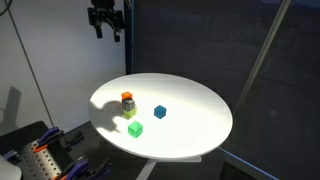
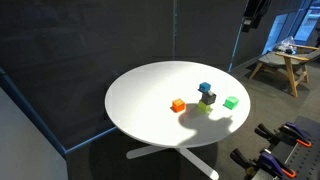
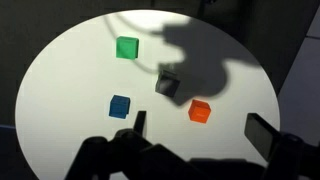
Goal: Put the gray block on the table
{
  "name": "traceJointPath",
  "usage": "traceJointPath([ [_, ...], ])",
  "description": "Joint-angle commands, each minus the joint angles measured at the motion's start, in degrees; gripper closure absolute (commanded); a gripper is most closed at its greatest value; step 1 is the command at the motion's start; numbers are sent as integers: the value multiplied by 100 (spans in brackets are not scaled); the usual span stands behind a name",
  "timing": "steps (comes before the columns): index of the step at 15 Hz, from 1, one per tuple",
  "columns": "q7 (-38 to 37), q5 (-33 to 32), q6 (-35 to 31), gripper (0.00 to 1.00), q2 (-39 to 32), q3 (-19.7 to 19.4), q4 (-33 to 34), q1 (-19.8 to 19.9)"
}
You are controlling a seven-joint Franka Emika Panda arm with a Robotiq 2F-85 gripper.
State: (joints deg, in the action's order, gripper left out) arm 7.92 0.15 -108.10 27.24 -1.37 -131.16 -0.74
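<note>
Near the middle of the table (image 3: 60, 90), well in from every edge, we find the gray block (image 3: 167, 85) resting on top of the yellow-green cube (image 2: 204, 107), so it does not yet touch the white top; in the wrist view the lower cube is hidden beneath it. Around the stack, each standing apart on the bare top, we mark the orange cube (image 3: 200, 111) just beside it, the blue cube (image 3: 120, 105), and the green cube (image 3: 126, 47) toward the edge at the top of the wrist view. The gripper (image 1: 107, 30) hangs high above the table, roughly above the stack, with its fingers (image 3: 138, 125) spread wide and nothing between them. From the wrist, the block lies far below the fingertips, within the span of the jaws but closer to one finger than the other. As a cube it has no long axis. We judge only that its side faces sit obliquely to the line joining the fingers, so a wrist turn would likely be needed, together with a small shift and a long descent. The arm is held high and looks down steeply on the top; only its end shows in an exterior view.
</note>
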Motion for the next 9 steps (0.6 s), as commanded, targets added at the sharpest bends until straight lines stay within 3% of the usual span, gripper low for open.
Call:
traceJointPath([
  [1, -7, -6, 9, 0, 1, -10, 11, -14],
  [9, -81, -116, -76, 0, -54, 84, 25, -13],
])
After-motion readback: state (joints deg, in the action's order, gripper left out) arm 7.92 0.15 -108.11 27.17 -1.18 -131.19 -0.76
